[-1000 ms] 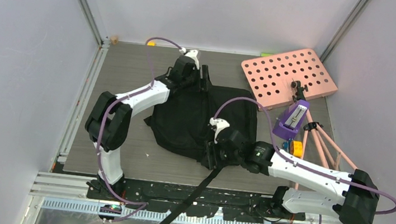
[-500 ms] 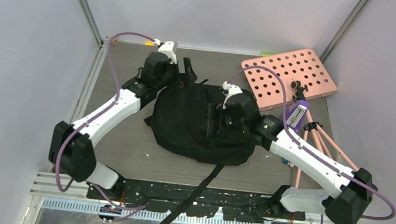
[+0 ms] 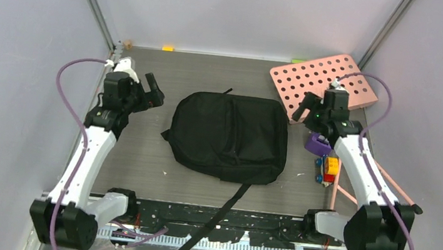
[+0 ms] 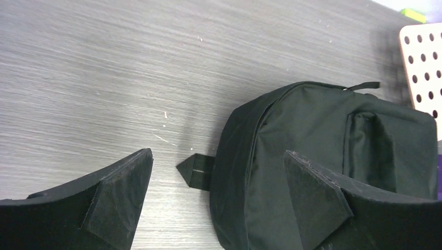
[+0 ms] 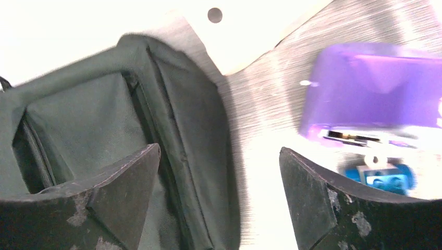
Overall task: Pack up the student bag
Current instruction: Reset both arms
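Observation:
The student bag point(image 3: 230, 135) is a large black backpack lying flat in the middle of the table, front pocket up. One long black strap point(image 3: 214, 222) trails over the near edge. My left gripper point(image 3: 153, 95) hovers just left of the bag, open and empty. In the left wrist view the bag's point(image 4: 323, 161) side and a small strap tab point(image 4: 197, 171) lie between and beyond the open gripper point(image 4: 217, 152). My right gripper point(image 3: 303, 107) hangs off the bag's upper right corner, open and empty. The right wrist view looks down past the open gripper point(image 5: 219, 148) at the bag's point(image 5: 104, 120) pocket edge.
A pink board with round holes point(image 3: 324, 83) leans at the back right, with pink tripod legs point(image 3: 383, 178) below it. A purple object point(image 3: 317, 143) and a small yellow, red and blue toy point(image 3: 329, 167) lie right of the bag. Grey walls enclose three sides.
Both arms have pulled away from the bag to either side, and both grippers have opened. The bag still lies flat.

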`<state>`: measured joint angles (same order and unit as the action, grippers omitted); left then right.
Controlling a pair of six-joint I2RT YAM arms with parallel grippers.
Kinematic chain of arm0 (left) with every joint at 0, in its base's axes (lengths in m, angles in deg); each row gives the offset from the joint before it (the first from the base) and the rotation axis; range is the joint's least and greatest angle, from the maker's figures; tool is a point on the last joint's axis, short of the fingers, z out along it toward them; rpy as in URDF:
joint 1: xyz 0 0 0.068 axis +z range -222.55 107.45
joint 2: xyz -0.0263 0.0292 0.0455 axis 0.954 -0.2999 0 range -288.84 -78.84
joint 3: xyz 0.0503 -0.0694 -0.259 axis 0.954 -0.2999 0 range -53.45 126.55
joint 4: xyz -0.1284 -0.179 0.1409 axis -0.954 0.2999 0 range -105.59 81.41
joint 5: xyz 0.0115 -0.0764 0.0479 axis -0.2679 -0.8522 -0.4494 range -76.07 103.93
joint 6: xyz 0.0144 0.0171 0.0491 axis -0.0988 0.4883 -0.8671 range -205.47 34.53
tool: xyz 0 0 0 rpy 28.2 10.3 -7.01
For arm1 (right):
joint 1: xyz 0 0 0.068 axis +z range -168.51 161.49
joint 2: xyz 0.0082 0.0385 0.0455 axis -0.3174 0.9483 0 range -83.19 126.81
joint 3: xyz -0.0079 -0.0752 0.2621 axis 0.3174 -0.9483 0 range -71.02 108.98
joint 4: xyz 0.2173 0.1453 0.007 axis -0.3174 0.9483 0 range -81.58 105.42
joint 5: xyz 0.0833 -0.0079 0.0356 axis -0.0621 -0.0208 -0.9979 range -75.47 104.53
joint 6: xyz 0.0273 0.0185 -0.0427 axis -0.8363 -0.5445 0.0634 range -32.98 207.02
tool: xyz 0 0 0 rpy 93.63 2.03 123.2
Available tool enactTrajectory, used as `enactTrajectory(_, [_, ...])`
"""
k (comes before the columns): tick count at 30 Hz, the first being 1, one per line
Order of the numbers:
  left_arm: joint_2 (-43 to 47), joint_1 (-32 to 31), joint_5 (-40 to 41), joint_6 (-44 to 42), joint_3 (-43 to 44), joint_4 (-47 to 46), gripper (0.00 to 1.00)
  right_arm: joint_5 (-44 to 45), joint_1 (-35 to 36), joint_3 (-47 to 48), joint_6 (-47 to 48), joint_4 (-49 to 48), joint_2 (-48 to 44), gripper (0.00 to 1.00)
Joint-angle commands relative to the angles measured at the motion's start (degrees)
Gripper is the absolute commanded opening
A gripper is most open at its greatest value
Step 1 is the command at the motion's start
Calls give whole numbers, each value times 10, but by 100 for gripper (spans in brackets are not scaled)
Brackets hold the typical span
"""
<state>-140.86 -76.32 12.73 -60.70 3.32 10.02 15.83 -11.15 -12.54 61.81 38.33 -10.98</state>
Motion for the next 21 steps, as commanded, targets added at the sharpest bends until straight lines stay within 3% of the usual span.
enactTrajectory(1, [103, -1, 47, -34, 2, 11, 100, 68, -23, -19, 38, -33, -119, 91])
enactTrajectory(8, [189, -1, 77, -78, 14, 27, 100, 125, -25, -106, 76, -171, -272, 92])
enactTrajectory(21, [225, -1, 69, -86, 0, 18, 100, 127, -25, -129, 84, -187, -305, 92])
